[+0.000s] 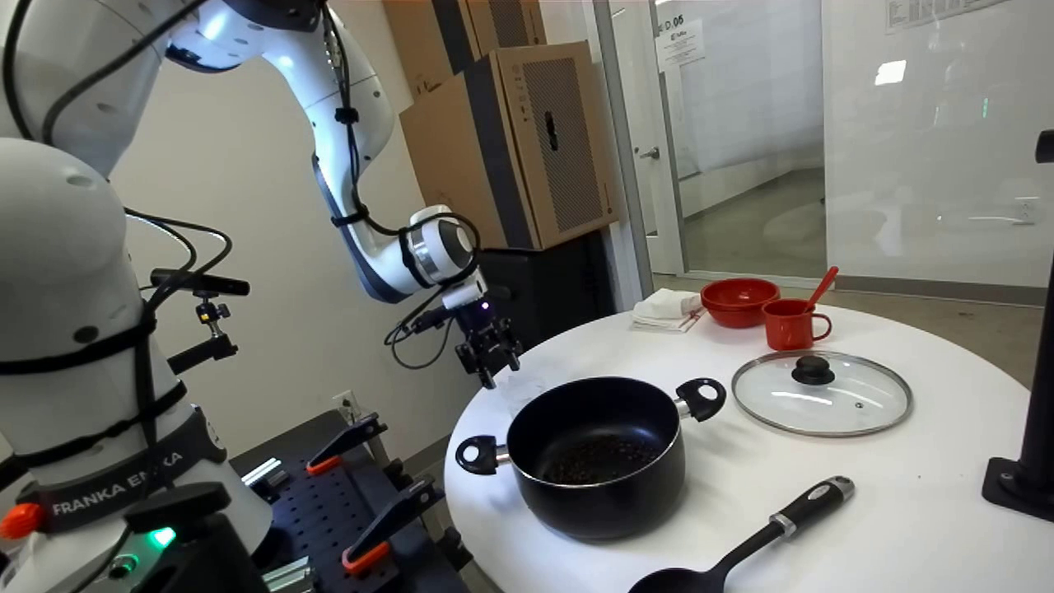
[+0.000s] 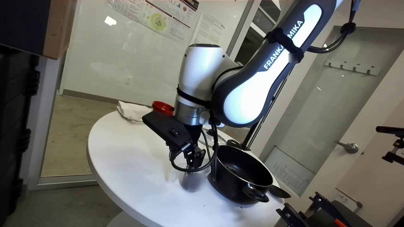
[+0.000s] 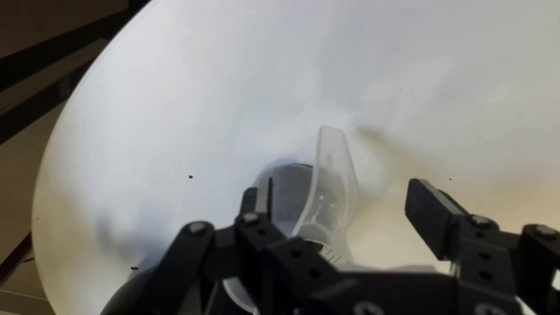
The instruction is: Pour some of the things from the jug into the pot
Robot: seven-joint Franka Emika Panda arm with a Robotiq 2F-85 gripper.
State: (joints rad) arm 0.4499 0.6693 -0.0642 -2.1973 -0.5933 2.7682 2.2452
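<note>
The jug [image 2: 187, 183] is small and see-through and stands upright on the white table beside the pot. It shows faintly in an exterior view [image 1: 522, 390], and its pale handle shows in the wrist view [image 3: 336, 170]. A little brown shows near the handle's base. The pot [image 1: 605, 506] is wide and black with two side handles and has small dark brown pieces on its floor; it also shows in an exterior view [image 2: 225, 186]. My gripper [image 3: 339, 197] is open, fingers wide apart, with the jug's handle between them. The left finger overlaps the jug's mouth; whether it is inside, I cannot tell.
A glass lid [image 1: 856, 403], a red cup [image 1: 788, 327] with a red utensil, red bowls [image 1: 739, 306] and a white cloth [image 1: 664, 310] lie at the back. A black ladle [image 1: 753, 543] lies in front. A black stand [image 1: 1029, 445] rises at the table's side.
</note>
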